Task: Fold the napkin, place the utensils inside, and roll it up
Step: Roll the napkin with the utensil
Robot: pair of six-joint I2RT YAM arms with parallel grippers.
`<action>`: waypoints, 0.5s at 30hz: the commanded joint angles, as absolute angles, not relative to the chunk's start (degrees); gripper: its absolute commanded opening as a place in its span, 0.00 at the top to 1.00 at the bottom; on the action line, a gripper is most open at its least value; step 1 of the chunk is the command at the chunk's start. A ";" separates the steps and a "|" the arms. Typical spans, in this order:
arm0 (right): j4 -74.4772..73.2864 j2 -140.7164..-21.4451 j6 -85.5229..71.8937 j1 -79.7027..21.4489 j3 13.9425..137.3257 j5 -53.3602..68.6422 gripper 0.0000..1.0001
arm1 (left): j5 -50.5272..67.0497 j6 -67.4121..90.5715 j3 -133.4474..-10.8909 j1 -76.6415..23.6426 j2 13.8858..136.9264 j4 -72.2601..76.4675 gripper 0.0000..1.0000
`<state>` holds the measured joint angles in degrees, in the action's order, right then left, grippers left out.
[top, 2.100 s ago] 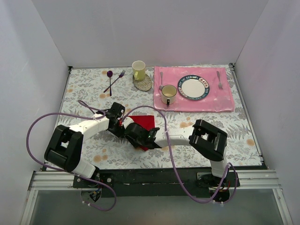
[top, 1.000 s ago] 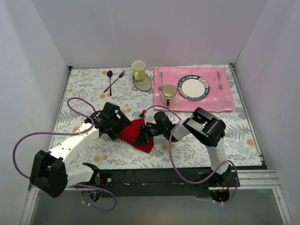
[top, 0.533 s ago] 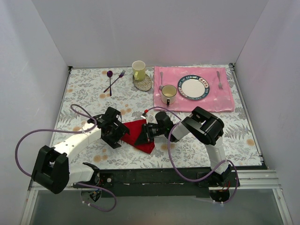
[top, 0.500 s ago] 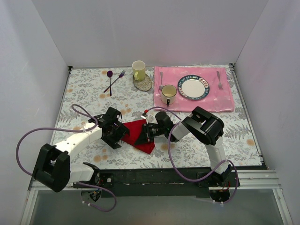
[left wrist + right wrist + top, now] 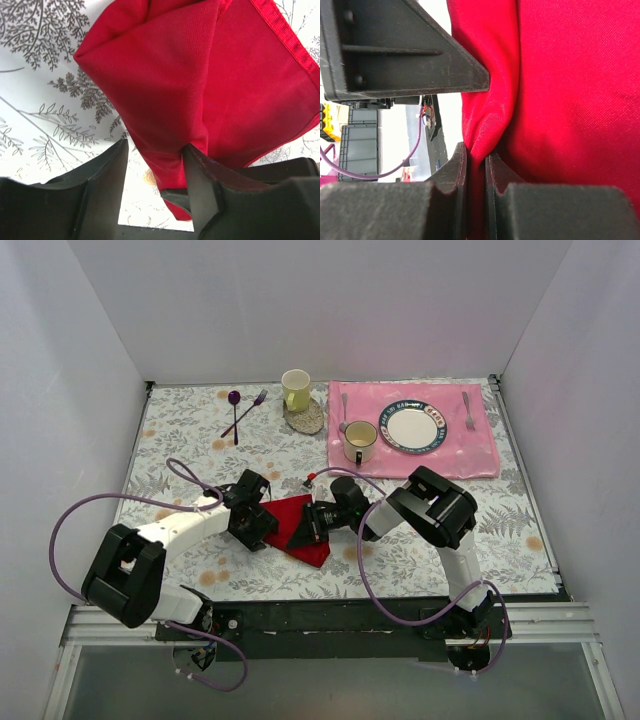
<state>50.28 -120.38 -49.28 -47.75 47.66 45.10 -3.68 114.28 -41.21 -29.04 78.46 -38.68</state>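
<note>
The red napkin [image 5: 302, 530] lies bunched on the floral table [image 5: 190, 440] near its front edge; the right tool [image 5: 475, 160] pinches a fold of it, the left tool [image 5: 155, 152] stands spread astride another fold

top cam hangs high at the near edge looking down over the whole floral-print tabletop [image 5: 180, 440], while both wrist cams peek past their own black fingers [image 5: 95, 190] [image 5: 385, 210], super close on the same bright red cloth napkin [image 5: 298, 525] [image 5: 200, 90] [image 5: 570, 100] from opposite sides
</note>
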 commanded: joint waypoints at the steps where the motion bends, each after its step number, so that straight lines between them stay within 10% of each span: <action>1: 39.82 -123.66 -43.86 -47.64 47.28 42.80 0.99 | -8.26 114.53 -40.08 -29.18 80.76 -36.57 0.55; 7: 27.37 -122.79 -33.27 -47.72 51.32 43.51 0.97 | -8.35 110.92 -38.58 -29.35 83.58 -33.84 0.92; 15: -5.51 -116.03 -14.25 -49.66 65.64 30.34 0.68 | -5.89 110.48 -41.04 -29.27 84.11 -37.35 1.00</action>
